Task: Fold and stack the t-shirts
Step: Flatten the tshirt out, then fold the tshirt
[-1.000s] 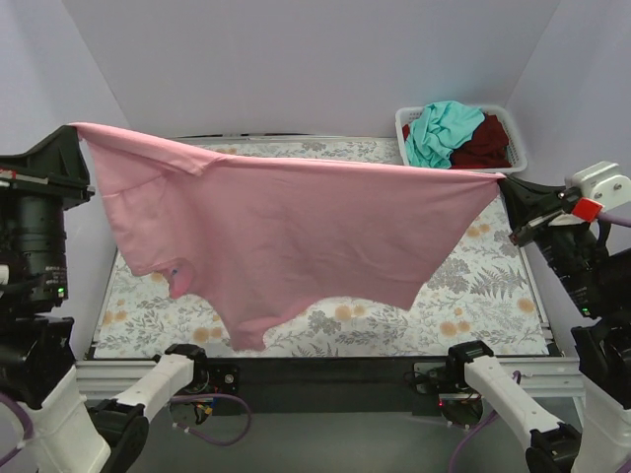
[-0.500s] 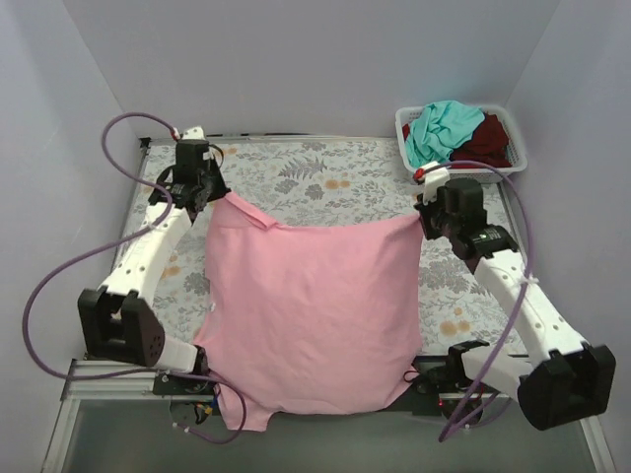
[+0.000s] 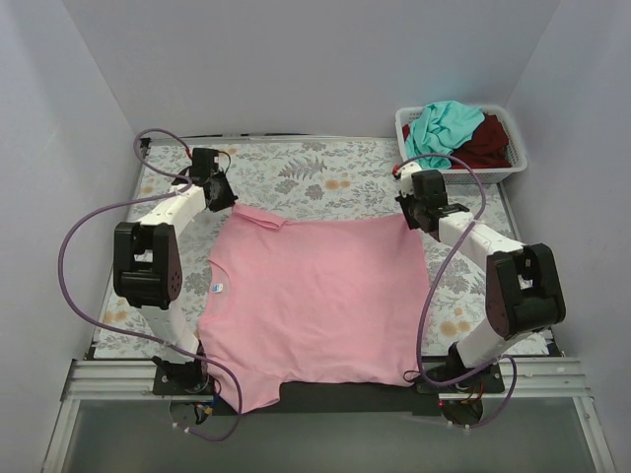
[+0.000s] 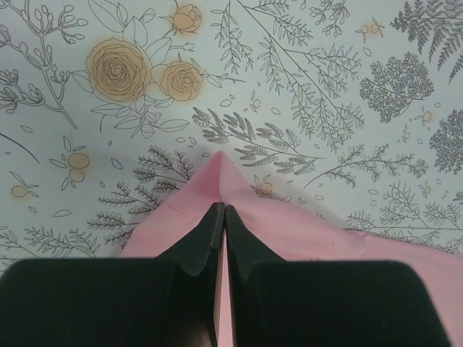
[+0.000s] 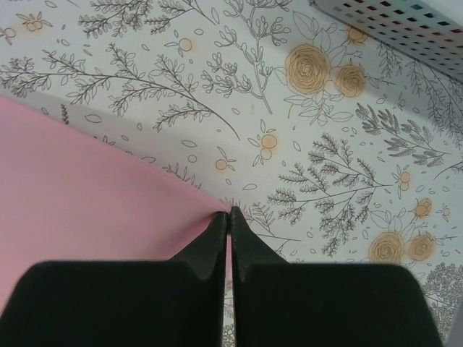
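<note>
The light pink t-shirt (image 3: 315,296) lies spread on the flowered table, its neck label at the left and its near edge hanging over the table front. My left gripper (image 3: 229,204) is shut on the shirt's far left corner (image 4: 217,181). My right gripper (image 3: 412,219) is shut on the far right corner (image 5: 217,211). Both corners are held a little above the table. The teal t-shirt (image 3: 439,128) and the dark red t-shirt (image 3: 485,140) lie bunched in the white basket (image 3: 517,158) at the back right.
The flowered tablecloth (image 3: 325,177) shows behind the shirt and at both sides. Purple cables (image 3: 74,236) loop beside each arm. The basket's perforated wall (image 5: 405,25) shows at the top right of the right wrist view.
The pink shirt was held stretched high in the air; both arms have brought it down and away from the camera. It now lies spread on the table, still gripped at both far corners.
</note>
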Controlling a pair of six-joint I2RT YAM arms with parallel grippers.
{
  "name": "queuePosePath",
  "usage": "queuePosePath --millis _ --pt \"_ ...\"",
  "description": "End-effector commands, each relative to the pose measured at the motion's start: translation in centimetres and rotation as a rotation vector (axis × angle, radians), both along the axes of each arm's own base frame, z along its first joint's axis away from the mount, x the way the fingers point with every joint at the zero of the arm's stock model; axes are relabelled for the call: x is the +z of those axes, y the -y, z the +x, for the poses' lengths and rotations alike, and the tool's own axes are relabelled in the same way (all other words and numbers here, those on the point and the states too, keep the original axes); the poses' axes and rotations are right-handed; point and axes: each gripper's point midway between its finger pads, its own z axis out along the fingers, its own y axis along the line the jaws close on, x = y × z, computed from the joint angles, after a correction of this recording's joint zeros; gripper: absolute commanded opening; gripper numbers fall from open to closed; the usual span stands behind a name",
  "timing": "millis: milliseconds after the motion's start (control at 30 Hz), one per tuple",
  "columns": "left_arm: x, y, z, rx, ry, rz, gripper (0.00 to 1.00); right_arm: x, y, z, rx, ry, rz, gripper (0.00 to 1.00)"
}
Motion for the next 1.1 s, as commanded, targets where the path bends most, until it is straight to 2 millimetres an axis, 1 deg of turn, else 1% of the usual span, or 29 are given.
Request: queuePosePath --millis 0,100,233,300,333,433,567,600,667,700,733,767,833,867,900,967,1000,1033,1067 --pt "2.4 0.5 2.2 -0.001 0.074 -0.057 0.0 2.5 0.4 3.3 -0.039 0.11 -0.024 0.01" --pt "1.9 0.2 1.9 0.011 0.051 -0.06 0.0 1.6 0.9 3.7 -0.06 0.096 -0.049 0.01" --pt "2.6 -0.5 1.7 0.037 0.063 -0.071 0.0 1.8 1.8 4.3 -0.124 0.109 -0.047 0.01" --pt "2.8 -0.8 1.9 0.053 0.068 -0.078 0.0 1.9 2.1 4.7 -0.146 0.113 -0.037 0.01" --pt "3.2 -0.3 2.3 0.038 0.074 -0.103 0.0 2.0 2.3 4.8 -0.157 0.116 -0.039 0.01" --pt "3.6 -0.2 2.9 0.041 0.075 -0.113 0.0 2.1 2.5 5.1 -0.172 0.121 -0.04 0.01" --pt "4.4 0.1 2.7 0.036 0.079 -0.134 0.0 2.4 2.8 5.1 -0.185 0.127 -0.041 0.01" --pt "4.5 0.1 2.4 0.036 0.074 -0.134 0.0 2.8 2.8 4.9 -0.186 0.136 -0.037 0.01" --pt "5.3 0.0 1.7 0.043 0.082 -0.135 0.0 2.6 3.0 4.3 -0.188 0.13 -0.037 0.01" --pt "4.9 0.0 1.0 0.049 0.069 -0.135 0.0 2.9 3.1 4.1 -0.191 0.135 -0.039 0.01" --pt "5.6 -0.1 0.5 0.052 0.076 -0.139 0.0 2.5 3.4 3.5 -0.194 0.126 -0.047 0.01" --pt "5.0 -0.1 -0.4 0.064 0.056 -0.144 0.0 2.8 3.4 3.2 -0.198 0.131 -0.044 0.01" --pt "5.1 0.0 -1.4 0.067 0.048 -0.157 0.0 2.6 3.8 2.4 -0.207 0.121 -0.049 0.01" --pt "5.7 0.0 -2.0 0.068 0.06 -0.162 0.0 2.3 3.9 1.9 -0.218 0.112 -0.046 0.01" --pt "5.3 0.1 -2.8 0.077 0.045 -0.171 0.0 2.7 4.0 1.5 -0.226 0.118 -0.037 0.01" --pt "5.2 0.1 -3.9 0.08 0.036 -0.179 0.0 2.2 4.4 0.3 -0.249 0.083 -0.037 0.01" --pt "6.0 0.1 -4.4 0.085 0.053 -0.185 0.0 2.6 4.4 -0.2 -0.266 0.084 -0.015 0.01" --pt "5.3 0.0 -5.4 0.092 0.026 -0.182 0.0 2.6 4.3 -0.5 -0.269 0.077 -0.004 0.01" --pt "5.6 -0.1 -5.9 0.096 0.028 -0.182 0.0 2.7 4.3 -1.1 -0.272 0.07 0.006 0.01"
